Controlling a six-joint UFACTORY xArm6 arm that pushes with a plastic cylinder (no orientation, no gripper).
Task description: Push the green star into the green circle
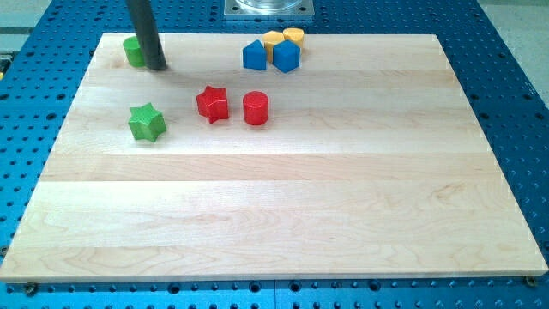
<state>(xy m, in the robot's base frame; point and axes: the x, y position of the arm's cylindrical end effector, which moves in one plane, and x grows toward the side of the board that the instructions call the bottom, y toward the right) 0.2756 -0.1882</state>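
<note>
At view's top left: my tip point(157, 66) half-hides green circle point(131, 51) | green star point(147, 122) apart | no jaws

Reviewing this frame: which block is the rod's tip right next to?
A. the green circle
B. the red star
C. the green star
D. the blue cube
A: my tip sits against the view's right side of the green circle near the board's top left, while the green star lies apart, lower in the view.
</note>
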